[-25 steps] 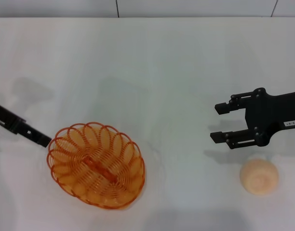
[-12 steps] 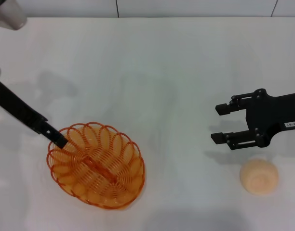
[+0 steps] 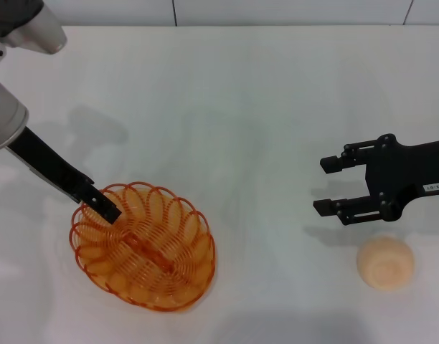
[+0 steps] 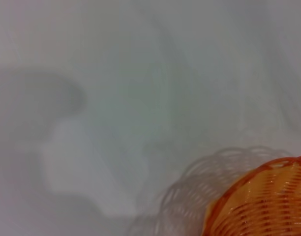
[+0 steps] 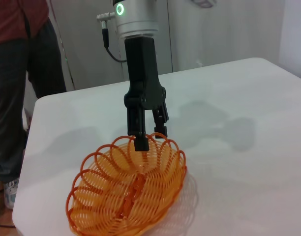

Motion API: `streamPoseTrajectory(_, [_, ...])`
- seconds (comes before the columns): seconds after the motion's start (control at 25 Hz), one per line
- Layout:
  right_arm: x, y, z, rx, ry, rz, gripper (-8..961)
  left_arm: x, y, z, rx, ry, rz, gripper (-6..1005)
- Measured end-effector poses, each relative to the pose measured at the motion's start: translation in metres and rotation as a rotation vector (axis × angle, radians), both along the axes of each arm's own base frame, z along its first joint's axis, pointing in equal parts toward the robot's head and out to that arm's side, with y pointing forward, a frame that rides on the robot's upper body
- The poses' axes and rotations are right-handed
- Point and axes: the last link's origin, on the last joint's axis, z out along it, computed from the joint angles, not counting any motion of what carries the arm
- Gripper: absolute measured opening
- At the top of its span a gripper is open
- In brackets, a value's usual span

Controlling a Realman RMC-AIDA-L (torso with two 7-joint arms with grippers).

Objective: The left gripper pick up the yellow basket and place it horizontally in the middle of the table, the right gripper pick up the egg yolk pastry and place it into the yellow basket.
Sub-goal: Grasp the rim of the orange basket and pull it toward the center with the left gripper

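a: where's your left gripper [image 3: 108, 210] right now?

b: you've got it at the far left rim of the yellow basket [image 3: 143, 246], reaching down at a slant from the upper left. in the right wrist view one of its fingers [image 5: 140, 140] hangs inside the looped rim and the other [image 5: 161, 118] sits outside it, so the fingers are parted, straddling the wire. you can't tell from these views whether either finger actually presses the rim.

a: and the basket itself?

b: it sits flat on the white worktop [image 3: 234, 107], in the near left part, its long axis running diagonally. the left wrist view catches only one edge of it [image 4: 268, 204] and its shadow.

a: what about your right side?

b: your right gripper [image 3: 327, 185] hovers over the right part of the worktop, fingers spread wide apart and pointing toward the middle, holding nothing. the egg yolk pastry [image 3: 385, 263] lies on the worktop just nearer to you than that gripper, clear of the fingers and well apart from the basket.

a: anything else around?

b: a person [image 5: 20, 73] in a red top stands beyond the worktop's edge in the right wrist view.
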Motion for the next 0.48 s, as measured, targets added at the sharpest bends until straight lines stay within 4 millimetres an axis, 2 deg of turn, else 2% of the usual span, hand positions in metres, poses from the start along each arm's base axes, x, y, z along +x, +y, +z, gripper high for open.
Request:
streamPoseTrajectory(0.4, [0.0,0.0,0.0,0.0,0.002,0.0,672,-0.004,-0.003,-0.012,-0.024,0.029,0.001,833])
streamPoseTrajectory(0.48, [0.0,0.0,0.0,0.0,0.002,0.0,671,-0.005,-0.003,-0.012,-0.02,0.033,0.002,765])
